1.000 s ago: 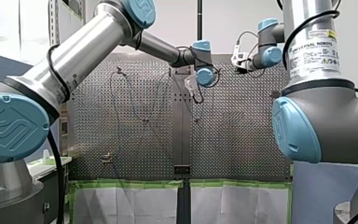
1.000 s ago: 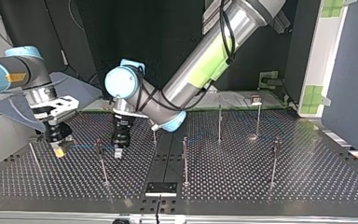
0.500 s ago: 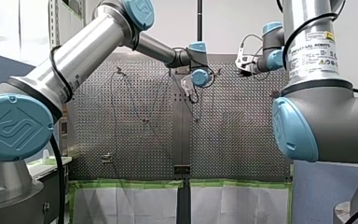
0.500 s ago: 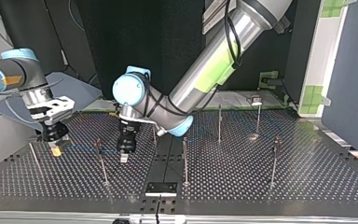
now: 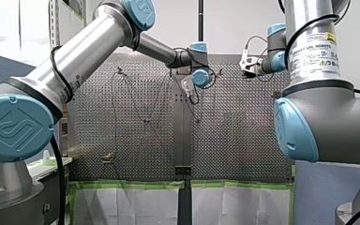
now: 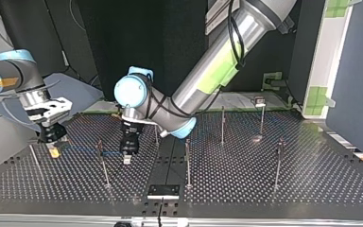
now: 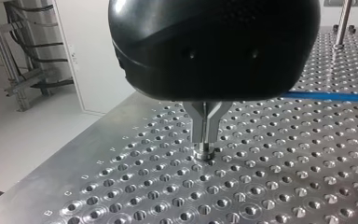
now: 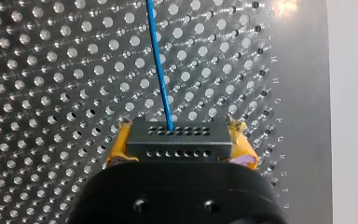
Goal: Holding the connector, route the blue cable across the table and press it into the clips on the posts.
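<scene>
In the right wrist view my right gripper (image 8: 179, 135) has its yellow pads (image 8: 117, 148) shut on a grey connector (image 8: 177, 145). The blue cable (image 8: 160, 74) runs straight ahead from the connector over the perforated table. In the top view my right gripper (image 6: 53, 150) is low at the left, and the blue cable (image 6: 78, 149) leads from it to the clip on a thin post (image 6: 102, 163). Just past that post my left gripper (image 6: 127, 160) points down. Its metal fingers (image 7: 200, 133) are together, tips on the table, with nothing between them. The blue cable (image 7: 328, 96) passes beside it.
Several more thin posts stand on the perforated table (image 6: 246, 179), among them one in the middle (image 6: 187, 163) and one at the top view's right (image 6: 278, 163). A small black plate (image 6: 163, 190) lies at the near edge. A short post (image 6: 33, 158) stands close to my right gripper.
My right gripper has slid toward the top view's left with the connector, drawing the cable tighter. My left gripper shifted a little to the right and dropped to the table, then stayed.
</scene>
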